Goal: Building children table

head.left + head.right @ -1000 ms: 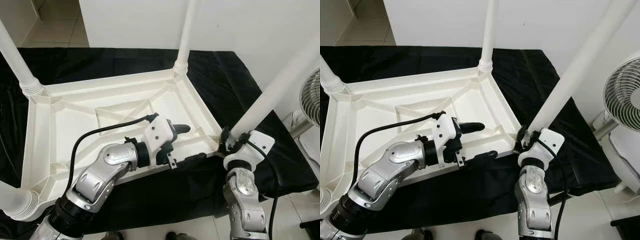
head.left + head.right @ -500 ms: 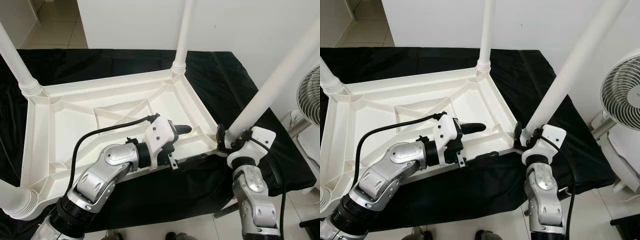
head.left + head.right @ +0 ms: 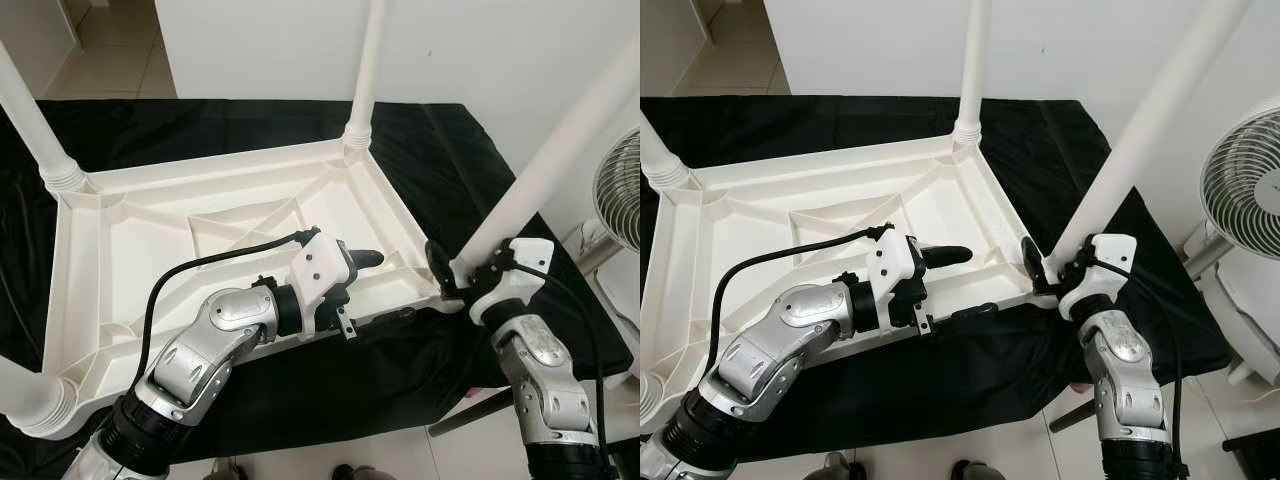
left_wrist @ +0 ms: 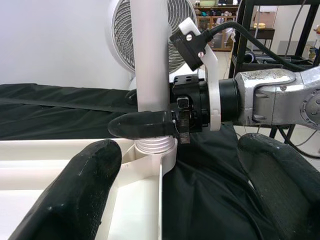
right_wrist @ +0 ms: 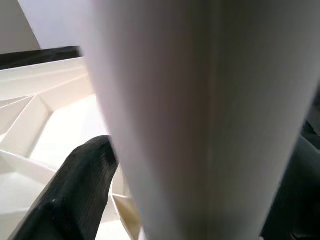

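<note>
- Left eye view: nearest the robot, the left gripper (image 3: pixel 375 288) is straddling the near rim of the upturned white plastic tabletop (image 3: pixel 150 225), its fingers spread wide, one on the tabletop side of the rim and one on the cloth side, gripping nothing firmly that I can tell.
- The right gripper (image 3: pixel 447 272) is closing around the base of the near right leg (image 3: pixel 545 165), just above its ribbed collar in the corner socket; the left wrist view is showing one black finger (image 4: pixel 142 124) lying across the tube.
- The tabletop is lying underside up on a black cloth (image 3: pixel 440 140), with the other legs standing in their corners.
- Farther off, a fan (image 3: pixel 620 195) is standing beside the cloth.
- The leg is looking like light, stiff, smooth hollow plastic, likely slippery; holding it low by the collar seems best for seating it.
</note>
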`<state>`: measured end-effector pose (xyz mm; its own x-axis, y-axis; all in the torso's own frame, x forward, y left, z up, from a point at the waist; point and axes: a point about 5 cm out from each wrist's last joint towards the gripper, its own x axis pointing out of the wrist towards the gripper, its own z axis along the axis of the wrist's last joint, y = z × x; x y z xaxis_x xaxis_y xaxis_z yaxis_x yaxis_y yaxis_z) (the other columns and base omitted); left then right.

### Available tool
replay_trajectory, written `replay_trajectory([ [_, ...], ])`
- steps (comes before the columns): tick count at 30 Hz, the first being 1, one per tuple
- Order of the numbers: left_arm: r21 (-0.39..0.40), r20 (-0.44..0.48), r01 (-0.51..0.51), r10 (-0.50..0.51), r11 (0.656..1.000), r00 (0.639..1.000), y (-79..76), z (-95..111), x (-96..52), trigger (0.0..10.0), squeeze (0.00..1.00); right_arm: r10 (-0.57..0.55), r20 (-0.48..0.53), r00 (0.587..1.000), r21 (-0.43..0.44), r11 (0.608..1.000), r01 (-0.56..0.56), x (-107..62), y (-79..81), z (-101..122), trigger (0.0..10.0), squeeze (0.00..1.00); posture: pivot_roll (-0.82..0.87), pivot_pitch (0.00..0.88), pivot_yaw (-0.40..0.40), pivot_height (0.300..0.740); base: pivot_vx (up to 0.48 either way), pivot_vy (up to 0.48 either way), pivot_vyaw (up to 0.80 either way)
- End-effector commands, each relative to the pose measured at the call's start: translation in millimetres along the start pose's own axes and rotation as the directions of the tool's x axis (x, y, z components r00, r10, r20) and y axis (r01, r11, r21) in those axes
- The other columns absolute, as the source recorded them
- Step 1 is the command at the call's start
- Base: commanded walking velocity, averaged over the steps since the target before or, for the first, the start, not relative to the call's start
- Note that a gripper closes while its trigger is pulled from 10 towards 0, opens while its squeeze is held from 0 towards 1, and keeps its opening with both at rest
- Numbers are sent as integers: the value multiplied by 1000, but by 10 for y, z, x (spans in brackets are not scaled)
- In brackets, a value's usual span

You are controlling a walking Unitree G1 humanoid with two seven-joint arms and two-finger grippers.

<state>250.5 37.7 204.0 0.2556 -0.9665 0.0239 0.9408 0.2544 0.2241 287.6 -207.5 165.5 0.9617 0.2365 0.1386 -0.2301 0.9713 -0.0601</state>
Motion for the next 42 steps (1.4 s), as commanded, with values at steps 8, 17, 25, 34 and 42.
replay_trajectory([
  [8,5,-5,75,-75,997,997,-71,9,17,10000,0,123,-9,992,-14,992,-123,9,-9,-1,8510,0,20,139,-19,740,0,0,0],
  [17,-1,-2,82,-82,997,997,-82,10,28,10000,0,186,-2,983,-6,983,-186,-39,27,-3,0,0,14,142,-15,740,0,0,0],
  [25,3,-3,84,-84,996,996,-73,12,31,10000,0,151,20,988,29,988,-151,-95,73,7,0,0,9,146,-16,740,0,0,0],
  [34,3,0,87,-87,996,996,-82,13,36,10000,0,11,38,999,81,997,-14,-177,181,-9,0,0,5,141,-19,740,0,0,0],
  [42,7,0,88,-88,996,996,-71,16,41,10000,0,-162,19,987,74,984,160,-180,164,-48,0,0,1,133,-23,740,0,0,0],
])
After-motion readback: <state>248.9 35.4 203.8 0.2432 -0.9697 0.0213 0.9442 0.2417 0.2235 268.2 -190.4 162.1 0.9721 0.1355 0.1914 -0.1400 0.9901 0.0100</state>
